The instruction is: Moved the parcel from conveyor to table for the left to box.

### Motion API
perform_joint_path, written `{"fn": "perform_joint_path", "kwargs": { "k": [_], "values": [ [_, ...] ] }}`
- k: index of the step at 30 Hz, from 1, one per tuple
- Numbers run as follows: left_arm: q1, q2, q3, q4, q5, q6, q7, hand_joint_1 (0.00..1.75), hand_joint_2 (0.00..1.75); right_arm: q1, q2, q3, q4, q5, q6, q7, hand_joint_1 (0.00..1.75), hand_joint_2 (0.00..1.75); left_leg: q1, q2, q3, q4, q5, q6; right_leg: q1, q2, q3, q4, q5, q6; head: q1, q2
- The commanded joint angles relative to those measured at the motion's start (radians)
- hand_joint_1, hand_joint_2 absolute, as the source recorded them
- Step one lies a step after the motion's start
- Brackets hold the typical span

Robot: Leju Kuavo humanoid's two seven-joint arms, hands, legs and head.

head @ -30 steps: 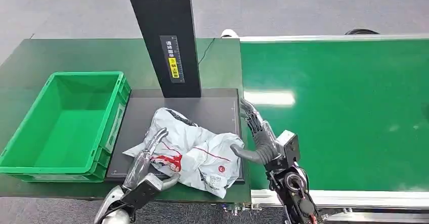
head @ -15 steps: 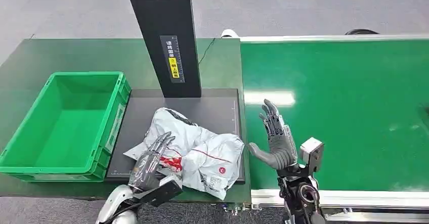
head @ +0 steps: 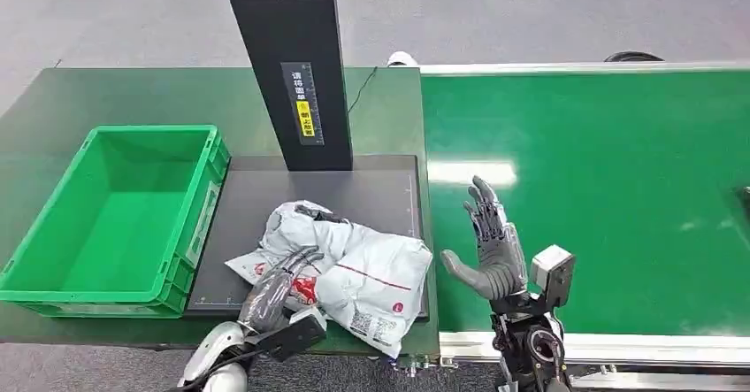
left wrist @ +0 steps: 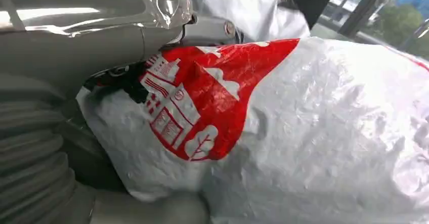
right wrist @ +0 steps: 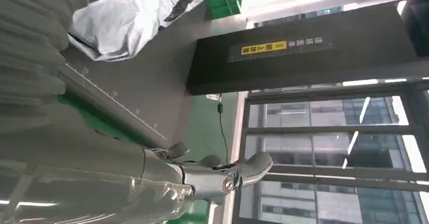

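The parcel, a crumpled white plastic mailing bag with red print and a small label, lies on the flat black scanning plate on the dark green table, its lower corner hanging a little past the plate's front edge. In the left wrist view the same bag shows a red picture of buildings and a tree on wrinkled white film.

The left hand comes in from below and rests on the parcel's near left part, its fingers laid over the bag beside the red print. In the left wrist view the thumb presses the film from one side and a silver finger lies along the other, so the hand holds the bag.

The right hand stands upright over the bright green conveyor belt, just beside the table's edge and clear of the parcel. Its fingers are straight and spread, the thumb pointing toward the bag, and it holds nothing. The right wrist view shows those fingers extended in open air.

A bright green plastic crate sits on the table touching the left side of the black plate. A tall black post with a yellow label rises from the plate's far edge, behind the parcel.
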State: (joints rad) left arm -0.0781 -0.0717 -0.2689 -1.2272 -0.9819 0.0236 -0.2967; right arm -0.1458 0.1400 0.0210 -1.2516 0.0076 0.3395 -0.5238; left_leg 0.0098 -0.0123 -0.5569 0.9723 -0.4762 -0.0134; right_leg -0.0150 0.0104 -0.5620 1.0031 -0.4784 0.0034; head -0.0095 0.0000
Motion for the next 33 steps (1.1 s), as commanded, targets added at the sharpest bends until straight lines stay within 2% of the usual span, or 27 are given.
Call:
{"fn": "perform_joint_path", "kwargs": {
  "k": [1,12,20,21,23,29,33],
  "values": [
    [-0.014,0.005,-0.022,0.087,0.024,0.002,-0.022,1.71,1.75,-0.011,0.006,-0.039,0.014,0.003,-0.006,0.008,0.0,1.75,0.0,0.001,0.001,-0.001,0.0,0.0,0.0,0.0,0.001,-0.001,0.0,0.0,0.0,0.0],
    [-0.009,0.006,-0.019,0.067,0.046,0.012,-0.043,1.75,1.75,-0.012,0.006,-0.037,0.015,0.003,-0.007,0.011,0.0,1.75,0.0,0.002,0.003,-0.001,0.0,0.0,0.0,0.001,0.002,-0.001,0.0,0.0,0.0,0.0],
    [0.019,0.001,0.027,-0.103,0.166,0.161,-0.189,1.75,1.75,-0.017,-0.002,-0.023,0.021,-0.004,0.003,0.016,0.0,1.75,0.001,0.002,0.0,0.001,0.0,0.0,0.001,0.0,-0.001,-0.001,0.0,-0.001,0.0,0.0],
    [0.031,-0.004,0.038,-0.148,0.27,0.148,-0.265,1.75,1.75,-0.024,-0.006,-0.023,0.026,-0.01,0.003,0.015,0.0,1.75,0.001,0.001,0.0,0.0,0.0,0.0,0.001,0.0,-0.001,0.0,0.0,0.0,0.0,0.0],
    [0.047,-0.004,0.041,-0.221,0.299,0.187,-0.311,1.75,1.75,-0.031,-0.009,-0.023,0.036,-0.016,0.001,0.014,0.0,1.75,0.001,0.002,-0.001,0.001,-0.001,0.0,0.001,0.0,-0.002,0.0,0.0,0.0,0.0,0.0],
    [0.058,-0.008,0.054,-0.32,0.318,0.339,-0.393,1.75,1.75,-0.034,-0.01,-0.018,0.043,-0.032,0.0,0.013,0.0,1.75,0.001,0.002,-0.002,0.001,0.0,0.0,0.001,0.0,-0.002,0.0,0.0,0.0,0.0,0.0],
    [0.053,0.013,0.034,-0.375,0.468,0.34,-0.401,1.75,1.75,-0.025,-0.011,-0.017,0.037,-0.033,-0.007,0.013,0.0,1.75,0.001,0.001,-0.002,0.001,0.0,0.0,0.001,0.0,-0.002,0.0,0.0,0.0,0.0,0.0]
  ]
}}
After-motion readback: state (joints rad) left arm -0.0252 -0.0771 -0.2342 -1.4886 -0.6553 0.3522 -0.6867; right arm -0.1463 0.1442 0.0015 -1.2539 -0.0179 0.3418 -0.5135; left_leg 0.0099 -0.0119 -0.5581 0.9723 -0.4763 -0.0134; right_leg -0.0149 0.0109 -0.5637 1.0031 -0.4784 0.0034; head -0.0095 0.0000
